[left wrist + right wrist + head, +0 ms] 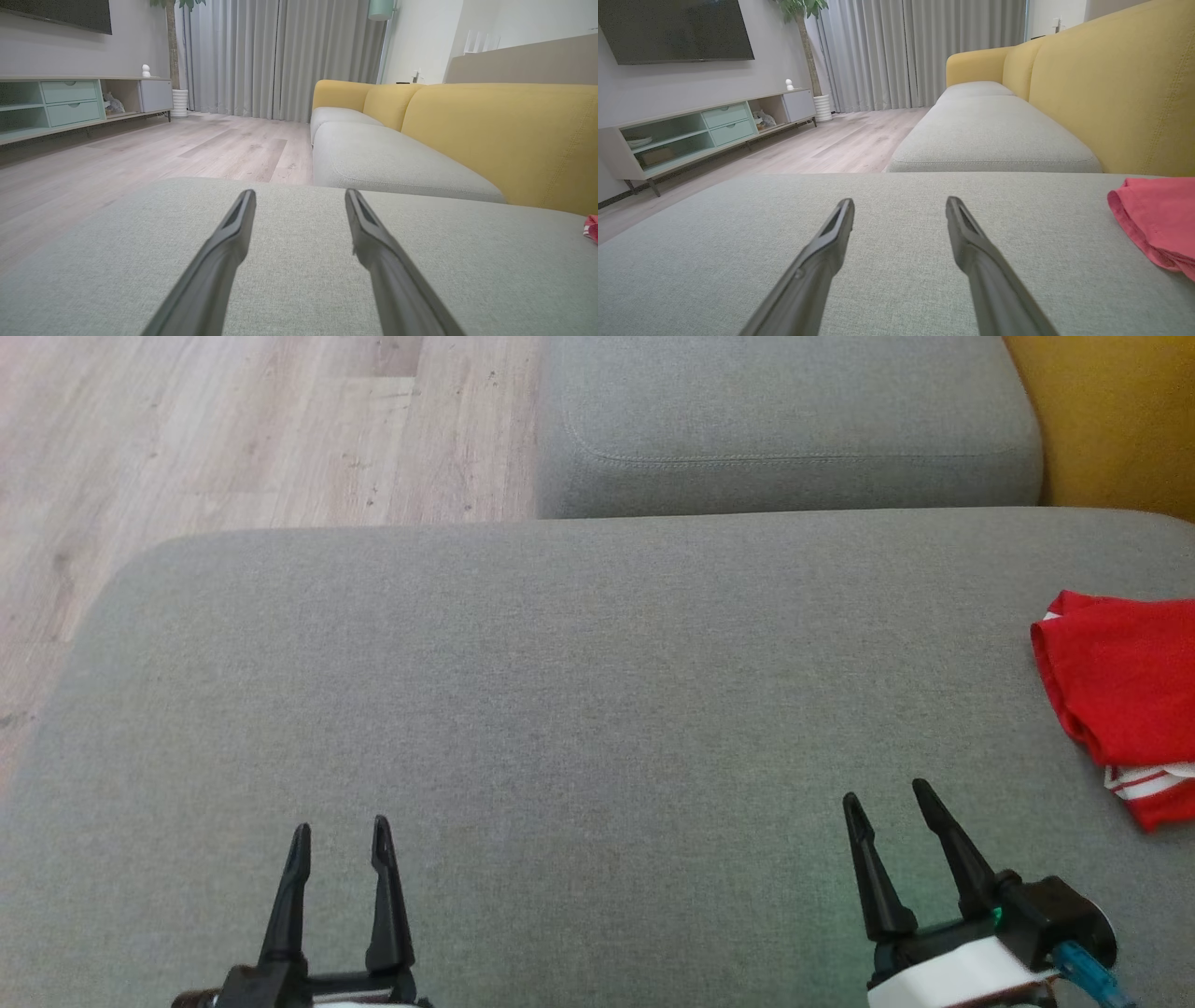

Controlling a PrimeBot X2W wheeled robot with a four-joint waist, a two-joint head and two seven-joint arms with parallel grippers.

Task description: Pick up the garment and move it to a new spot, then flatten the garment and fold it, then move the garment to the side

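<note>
A red garment (1120, 695) with white stripes lies folded at the right edge of the grey sofa seat (579, 709); the head view cuts it off. It appears at the right in the right wrist view (1157, 219), and a sliver of it at the far right in the left wrist view (591, 227). My left gripper (341, 835) stands open near the seat's front left with nothing between its fingers. My right gripper (887, 798) is open too, empty, to the left of the garment and nearer the front.
A second grey seat cushion (784, 429) lies beyond the first. The yellow backrest (1111, 420) rises on the right. Wooden floor (233, 439) runs past the seat's left edge. A TV cabinet (705, 130) stands across the room.
</note>
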